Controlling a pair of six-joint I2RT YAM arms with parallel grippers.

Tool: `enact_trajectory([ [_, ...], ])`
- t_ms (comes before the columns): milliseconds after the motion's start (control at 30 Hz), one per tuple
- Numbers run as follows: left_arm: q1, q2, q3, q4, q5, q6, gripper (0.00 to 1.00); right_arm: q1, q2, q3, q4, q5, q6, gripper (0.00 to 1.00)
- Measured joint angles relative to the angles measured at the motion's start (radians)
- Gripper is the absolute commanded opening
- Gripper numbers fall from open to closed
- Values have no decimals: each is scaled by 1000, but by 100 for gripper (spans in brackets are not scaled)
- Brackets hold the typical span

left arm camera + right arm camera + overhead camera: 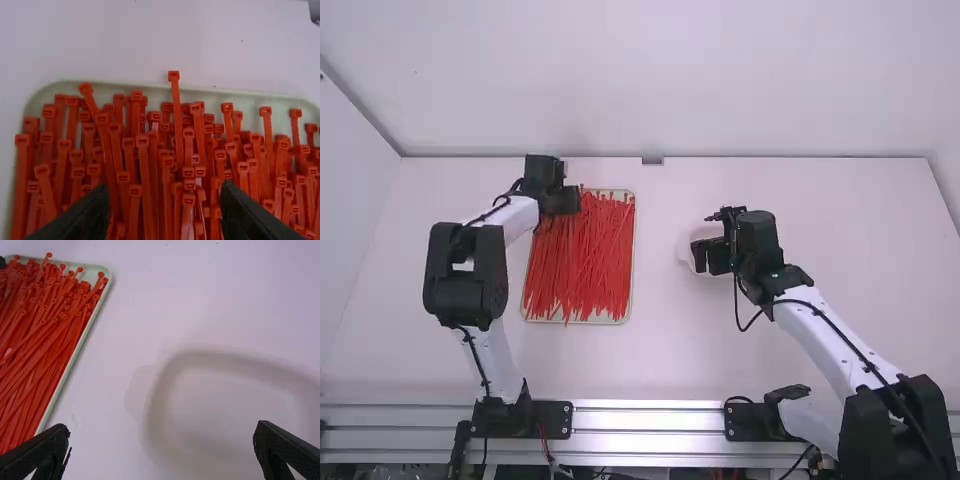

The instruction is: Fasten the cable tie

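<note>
Left gripper [164,192] part open over slim orange plastic cable ties [582,255], right gripper [160,432] wide above milky rounded tub [165,365]

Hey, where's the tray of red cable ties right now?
In the high view, the tray of red cable ties sits on the white table left of the middle, its far left corner beneath the left gripper.

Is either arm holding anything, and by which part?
Nothing is held: left gripper open above the red cable ties, right gripper open above the table.
</note>
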Motion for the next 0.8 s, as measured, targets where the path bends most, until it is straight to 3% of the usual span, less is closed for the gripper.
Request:
enact_trajectory([
  [267, 0, 0, -91, 124, 0, -15, 56, 0, 0, 0, 1, 0, 0, 99],
  [800, 0, 3, -97, 129, -11, -19, 54, 1, 0, 0, -6, 0, 1, 99],
])
